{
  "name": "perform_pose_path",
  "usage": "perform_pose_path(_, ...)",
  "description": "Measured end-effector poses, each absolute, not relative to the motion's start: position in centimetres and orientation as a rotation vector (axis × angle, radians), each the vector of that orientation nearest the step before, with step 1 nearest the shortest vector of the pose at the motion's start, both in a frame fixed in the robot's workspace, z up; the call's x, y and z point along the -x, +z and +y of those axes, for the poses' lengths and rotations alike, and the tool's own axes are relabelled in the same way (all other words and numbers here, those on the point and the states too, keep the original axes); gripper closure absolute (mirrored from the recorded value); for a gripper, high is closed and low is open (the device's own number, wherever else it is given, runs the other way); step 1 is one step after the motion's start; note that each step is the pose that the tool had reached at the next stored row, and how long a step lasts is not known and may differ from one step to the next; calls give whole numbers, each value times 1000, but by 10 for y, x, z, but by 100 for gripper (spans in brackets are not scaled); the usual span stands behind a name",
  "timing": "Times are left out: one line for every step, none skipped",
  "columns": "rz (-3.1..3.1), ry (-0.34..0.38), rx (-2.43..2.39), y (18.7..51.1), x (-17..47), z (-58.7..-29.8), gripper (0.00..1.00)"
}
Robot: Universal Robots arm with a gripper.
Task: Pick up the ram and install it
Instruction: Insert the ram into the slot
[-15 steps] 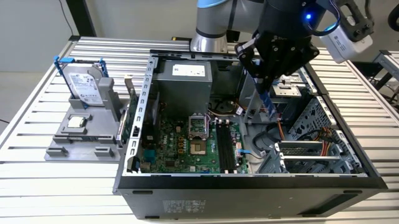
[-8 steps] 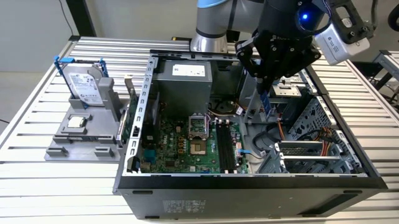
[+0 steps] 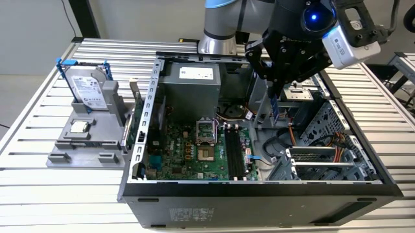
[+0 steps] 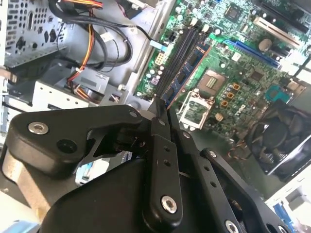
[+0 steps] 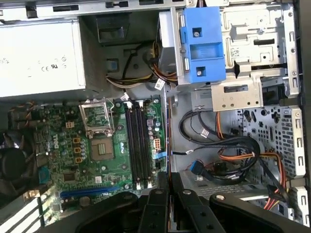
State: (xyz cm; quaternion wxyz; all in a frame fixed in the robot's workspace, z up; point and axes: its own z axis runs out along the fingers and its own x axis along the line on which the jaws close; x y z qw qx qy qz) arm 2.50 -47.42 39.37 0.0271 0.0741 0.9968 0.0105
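The gripper (image 3: 275, 88) is clenched on the ram (image 3: 275, 109), which hangs edge-on over the open computer case (image 3: 259, 194), well above and to one side of the black memory slots (image 3: 233, 153) near the motherboard's edge.

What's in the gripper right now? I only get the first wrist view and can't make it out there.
Observer: In the second wrist view the gripper is shut on the ram; the stick's flat side with its chips shows.
Operator: Seated?
Observer: No. In the exterior view it hangs on end under the gripper, to the right of the motherboard, not in the black slots.
Operator: Any other parts out?
Observer: Yes. At the exterior view's left a grey fixture holds the hard drive upright, and the processor chip lies flat on the same fixture.
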Motion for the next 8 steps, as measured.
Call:
perform_pose_path(3078,32,-242,394,-25,-474,100)
perform_pose_path(3077,32,-255,394,-25,-474,100)
perform_pose_path(3076,31,-265,394,-25,-474,100)
perform_pose_path(3075,31,-271,394,-25,-474,100)
perform_pose_path(3075,31,-271,394,-25,-474,100)
perform_pose_path(3075,31,-271,394,-25,-474,100)
perform_pose_path(3075,31,-271,394,-25,-474,100)
perform_pose_path(3075,31,-271,394,-25,-474,100)
